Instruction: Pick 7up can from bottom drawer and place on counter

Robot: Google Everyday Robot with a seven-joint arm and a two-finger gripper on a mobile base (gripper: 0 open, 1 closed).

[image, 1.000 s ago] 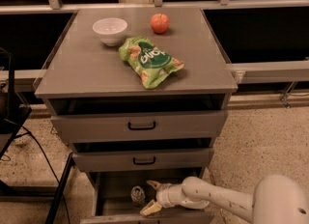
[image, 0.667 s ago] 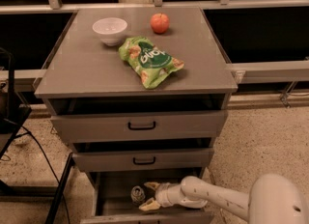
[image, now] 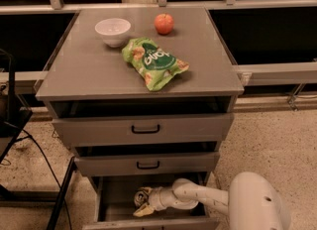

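Note:
The bottom drawer (image: 111,199) is pulled open under the two wider drawers. The 7up can (image: 140,195) stands inside it, a small pale can with a silver top, left of centre. My gripper (image: 143,202) reaches into the drawer from the right on a white arm, and its tip is right at the can, partly covering it. The counter (image: 94,70) is the flat grey cabinet top above.
On the counter lie a green chip bag (image: 153,63), a white bowl (image: 113,29) and a red apple (image: 164,23). The top drawer (image: 143,129) and middle drawer (image: 146,164) have black handles. A black stand and cables are at the left; my white arm (image: 260,204) is at lower right.
My gripper has moved a little to the left inside the bottom drawer, closer onto the can. Nothing on the counter has moved.

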